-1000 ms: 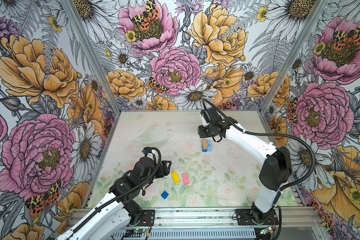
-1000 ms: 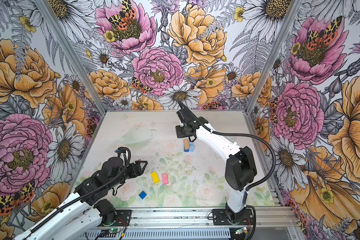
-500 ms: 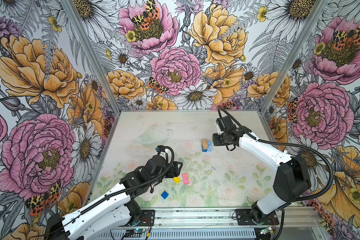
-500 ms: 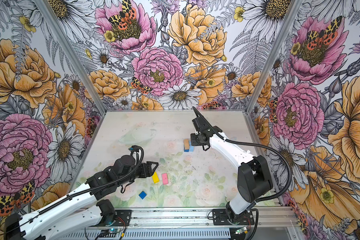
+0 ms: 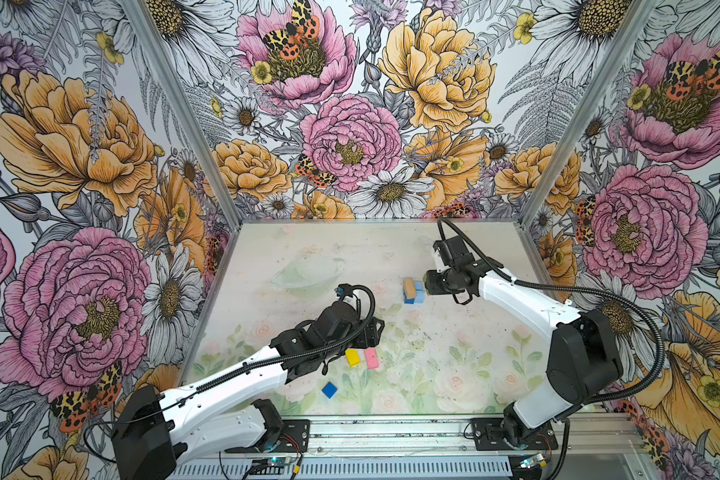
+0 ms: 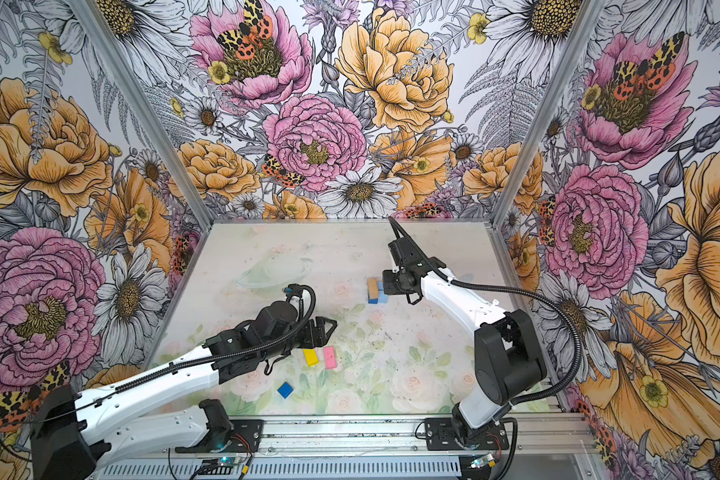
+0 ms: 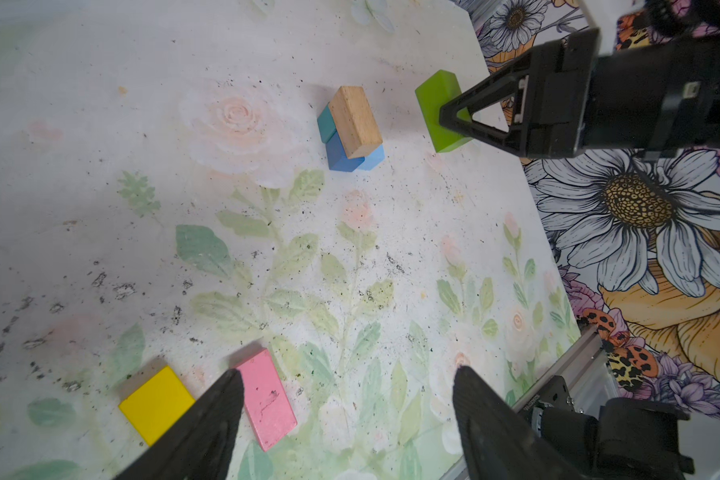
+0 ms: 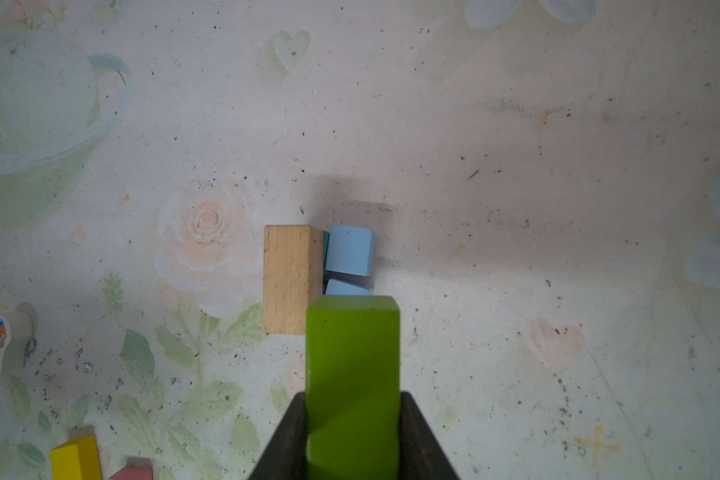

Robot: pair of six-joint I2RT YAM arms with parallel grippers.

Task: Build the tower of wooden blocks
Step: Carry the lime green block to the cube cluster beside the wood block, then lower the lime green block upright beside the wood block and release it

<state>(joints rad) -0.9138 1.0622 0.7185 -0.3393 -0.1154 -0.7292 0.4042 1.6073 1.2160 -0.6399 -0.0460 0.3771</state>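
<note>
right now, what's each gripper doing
left gripper: open, empty
right gripper: shut on the green brick

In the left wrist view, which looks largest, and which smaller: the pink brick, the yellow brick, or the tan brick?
1. pink brick
2. yellow brick, a little smaller
3. tan brick
The first two lie nearer this camera, so the true sizes may well be alike.

Tan brick point(image 5: 409, 287) tops blue cubes point(image 7: 339, 156), green brick point(image 8: 352, 365) gripped beside; yellow brick point(image 5: 352, 357), pink brick point(image 5: 371, 358), dark blue cube point(image 5: 329, 390) lie apart.
</note>
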